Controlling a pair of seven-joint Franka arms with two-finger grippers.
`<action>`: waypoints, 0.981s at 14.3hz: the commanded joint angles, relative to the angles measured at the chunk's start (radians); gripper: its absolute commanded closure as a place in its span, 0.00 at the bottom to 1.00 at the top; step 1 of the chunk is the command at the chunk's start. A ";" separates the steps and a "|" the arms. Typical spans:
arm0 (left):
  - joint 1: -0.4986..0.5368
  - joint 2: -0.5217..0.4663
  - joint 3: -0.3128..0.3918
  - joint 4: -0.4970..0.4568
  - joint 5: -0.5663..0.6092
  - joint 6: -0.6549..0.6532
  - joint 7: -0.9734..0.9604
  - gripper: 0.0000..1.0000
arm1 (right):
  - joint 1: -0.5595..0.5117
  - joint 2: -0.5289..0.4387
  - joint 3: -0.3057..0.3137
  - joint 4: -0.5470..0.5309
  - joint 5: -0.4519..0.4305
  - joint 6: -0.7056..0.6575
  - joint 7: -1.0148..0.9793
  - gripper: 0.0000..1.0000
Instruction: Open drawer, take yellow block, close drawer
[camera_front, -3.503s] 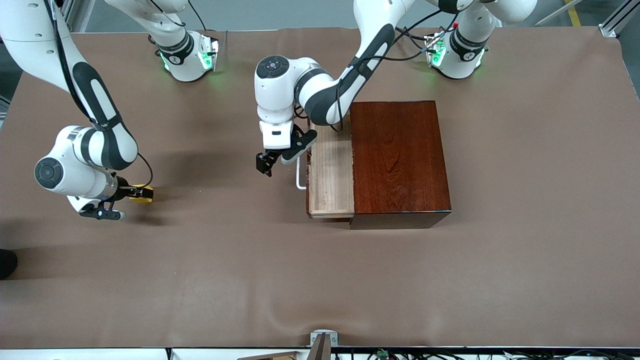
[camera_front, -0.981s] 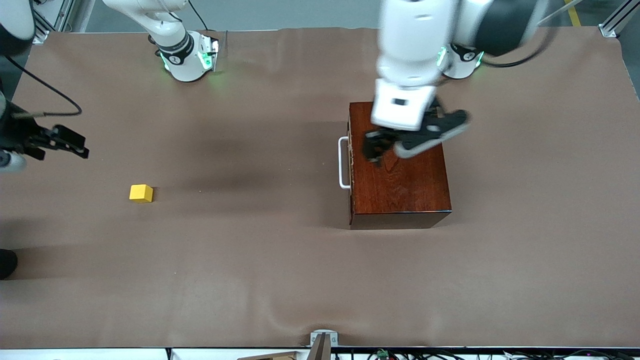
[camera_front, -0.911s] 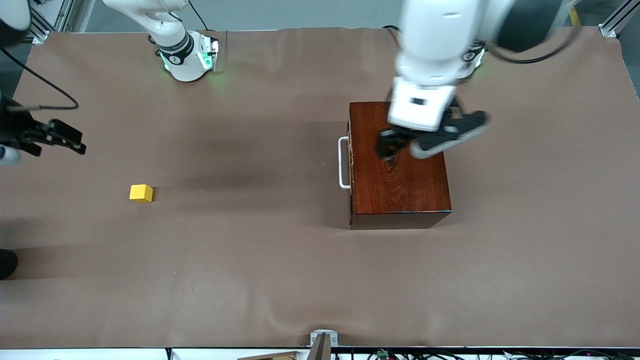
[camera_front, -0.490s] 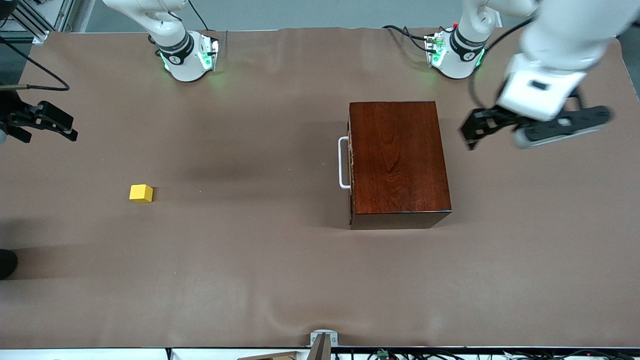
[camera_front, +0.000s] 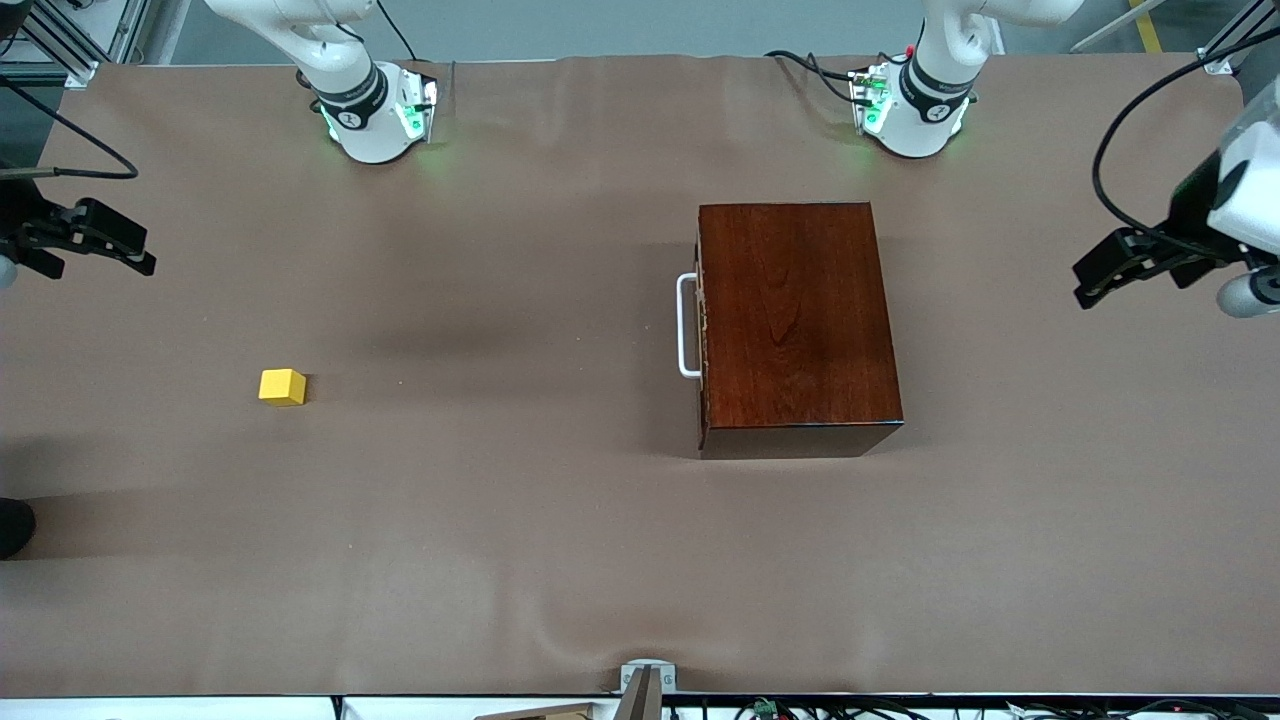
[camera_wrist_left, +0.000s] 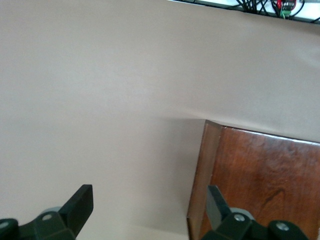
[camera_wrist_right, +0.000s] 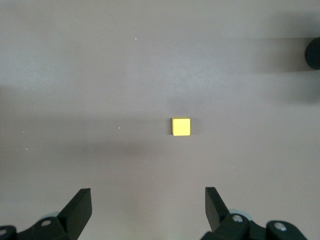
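Note:
The dark reddish-brown wooden box (camera_front: 795, 320) stands mid-table with the drawer shut. Only the drawer's white handle (camera_front: 686, 325) shows; its tray is hidden inside. The yellow block (camera_front: 282, 386) lies alone on the brown table cover toward the right arm's end, also in the right wrist view (camera_wrist_right: 181, 126). My right gripper (camera_front: 135, 250) is open and empty, up over the table's edge at that end (camera_wrist_right: 148, 207). My left gripper (camera_front: 1090, 280) is open and empty, up over the left arm's end (camera_wrist_left: 148, 207). A corner of the box (camera_wrist_left: 260, 180) shows in its wrist view.
The brown cover (camera_front: 500, 520) spreads over the whole table. The two arm bases (camera_front: 375, 110) (camera_front: 915, 105) stand along the edge farthest from the front camera. A small metal bracket (camera_front: 647, 680) sits at the nearest edge.
The drawer, open 3.5 s ago, is now shut. The right gripper let go of the yellow block and rose away. The left arm swung from the drawer, over the box, to its table end.

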 joint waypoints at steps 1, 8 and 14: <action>0.018 -0.020 -0.012 -0.012 -0.015 -0.014 0.063 0.00 | 0.000 -0.021 0.002 -0.014 -0.016 0.001 -0.031 0.00; 0.324 -0.114 -0.303 -0.164 -0.017 0.026 0.120 0.00 | 0.001 -0.019 0.002 -0.014 -0.016 -0.002 -0.031 0.00; 0.429 -0.136 -0.412 -0.183 -0.011 0.021 0.177 0.00 | 0.004 -0.016 0.003 -0.014 -0.013 0.001 -0.030 0.00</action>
